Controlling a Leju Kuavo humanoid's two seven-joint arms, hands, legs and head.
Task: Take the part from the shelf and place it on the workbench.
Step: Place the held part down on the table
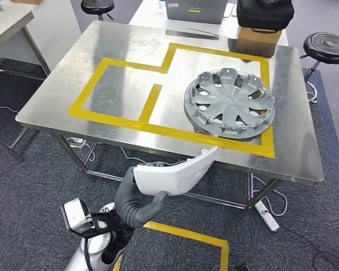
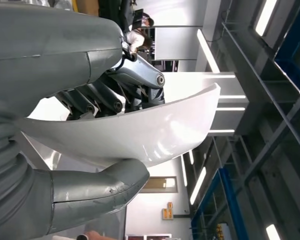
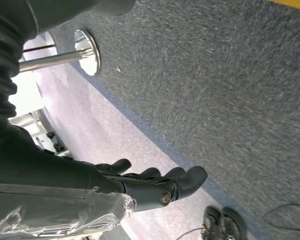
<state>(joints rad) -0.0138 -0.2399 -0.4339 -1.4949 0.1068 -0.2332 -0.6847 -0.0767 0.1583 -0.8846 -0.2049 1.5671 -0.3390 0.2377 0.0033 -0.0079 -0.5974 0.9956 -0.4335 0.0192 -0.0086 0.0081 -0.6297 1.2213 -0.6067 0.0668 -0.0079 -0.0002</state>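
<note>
A long, curved white plastic part (image 1: 178, 171) is gripped by my left hand (image 1: 135, 204) just in front of and below the steel workbench's (image 1: 125, 51) near edge. The part's narrow tip reaches up to that edge. In the left wrist view the part (image 2: 141, 132) lies between the thick thumb and the darker fingers (image 2: 103, 97) of my left hand (image 2: 84, 192). A grey wheel cover (image 1: 229, 101) lies on the bench inside the right yellow-taped outline. My right hand (image 3: 156, 182) hangs over the carpet with fingers stretched out, holding nothing.
Yellow tape marks two joined outlines (image 1: 116, 93) on the bench. A laptop (image 1: 195, 10) and a black bag on a cardboard box (image 1: 261, 22) stand at the far edge. Stools (image 1: 327, 48) stand at the right and back. A power strip (image 1: 266, 215) lies under the bench.
</note>
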